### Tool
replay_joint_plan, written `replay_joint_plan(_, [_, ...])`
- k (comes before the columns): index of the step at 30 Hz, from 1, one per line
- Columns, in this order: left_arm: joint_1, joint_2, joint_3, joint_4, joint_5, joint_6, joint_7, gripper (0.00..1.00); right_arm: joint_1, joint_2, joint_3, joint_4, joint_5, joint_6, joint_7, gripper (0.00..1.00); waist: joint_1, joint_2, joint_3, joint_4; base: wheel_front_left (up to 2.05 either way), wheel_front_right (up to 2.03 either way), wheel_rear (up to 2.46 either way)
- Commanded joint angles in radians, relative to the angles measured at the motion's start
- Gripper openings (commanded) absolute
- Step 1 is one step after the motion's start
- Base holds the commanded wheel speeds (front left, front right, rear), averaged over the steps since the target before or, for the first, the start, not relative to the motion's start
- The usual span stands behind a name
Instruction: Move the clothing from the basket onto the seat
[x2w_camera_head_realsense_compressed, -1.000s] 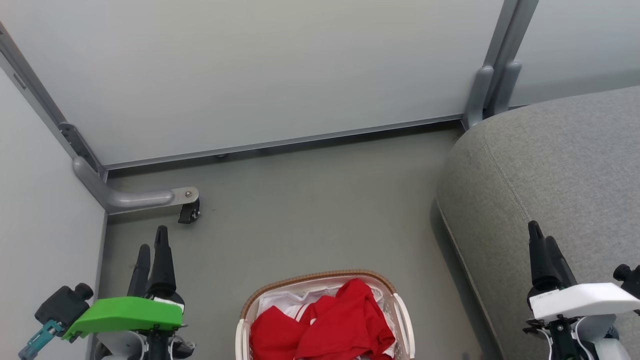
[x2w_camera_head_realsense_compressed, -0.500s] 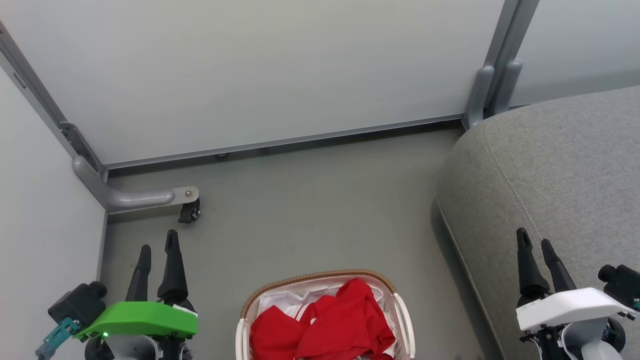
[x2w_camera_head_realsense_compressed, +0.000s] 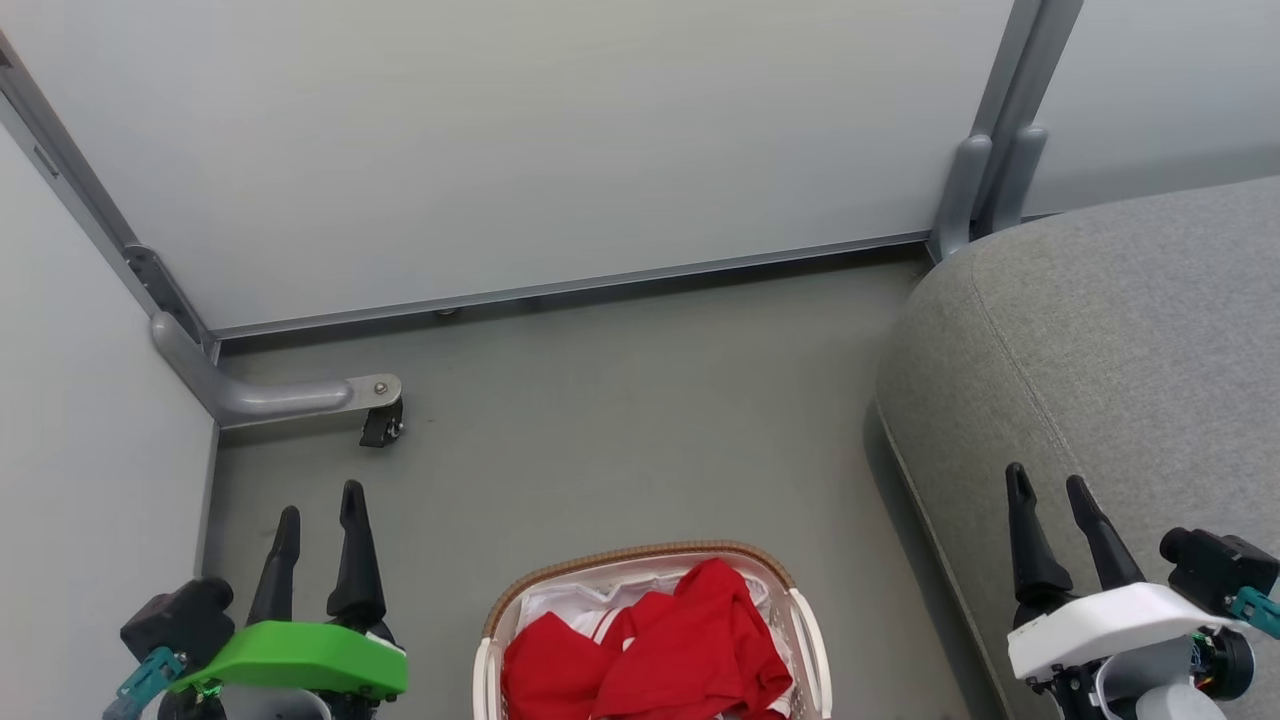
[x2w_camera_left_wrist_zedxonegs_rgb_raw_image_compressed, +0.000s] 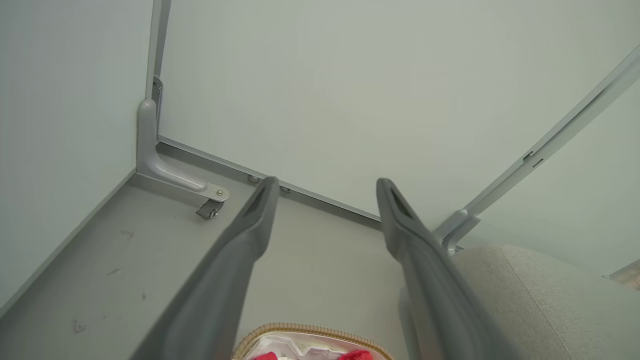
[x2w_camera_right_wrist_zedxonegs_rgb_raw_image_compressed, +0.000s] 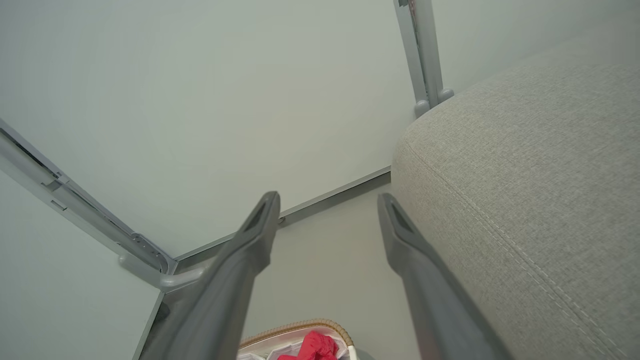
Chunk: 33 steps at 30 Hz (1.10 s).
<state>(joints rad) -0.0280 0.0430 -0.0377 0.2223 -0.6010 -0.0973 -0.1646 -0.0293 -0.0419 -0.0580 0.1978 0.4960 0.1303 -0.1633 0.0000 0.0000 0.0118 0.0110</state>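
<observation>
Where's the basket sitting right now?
In the head view the basket, with the clothing in it, stands on the floor at bottom centre, between the left end effector and the right end effector, the seat to its right.

The left claw (x2w_camera_left_wrist_zedxonegs_rgb_raw_image_compressed: 326, 181), spread wide, frames the basket (x2w_camera_left_wrist_zedxonegs_rgb_raw_image_compressed: 310, 328) and its red clothing (x2w_camera_left_wrist_zedxonegs_rgb_raw_image_compressed: 357, 356).

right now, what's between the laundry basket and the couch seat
A bare strip of grey floor separates the laundry basket from the couch seat. Nothing lies on it, as the head view shows.
</observation>
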Motion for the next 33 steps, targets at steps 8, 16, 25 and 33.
replay_joint_plan(8, [0.013, 0.008, -0.009, 0.018, 0.089, 0.004, -0.026, 1.00, 0.015, -0.008, 0.015, 0.003, -0.109, 0.000, -0.027, 1.00, 0.0000, 0.0000, 0.001, 0.003, 0.00, 0.00, 0.00])
replay_joint_plan(16, [0.015, 0.009, -0.011, 0.035, 0.148, 0.007, -0.043, 1.00, 0.015, -0.008, 0.021, 0.010, -0.185, 0.000, -0.045, 1.00, 0.0000, 0.0000, 0.003, 0.004, 0.00, 0.00, 0.00])
replay_joint_plan(25, [0.019, 0.009, -0.021, 0.048, 0.215, 0.005, -0.062, 1.00, 0.018, -0.009, 0.025, 0.011, -0.263, 0.000, -0.063, 1.00, 0.0000, 0.0000, 0.006, 0.005, 0.00, 0.00, 0.00])
replay_joint_plan(33, [0.025, 0.010, -0.026, 0.055, 0.266, 0.005, -0.077, 1.00, 0.023, -0.010, 0.028, 0.005, -0.320, 0.001, -0.080, 1.00, 0.0000, 0.0000, 0.009, 0.006, 0.00, 0.00, 0.00])
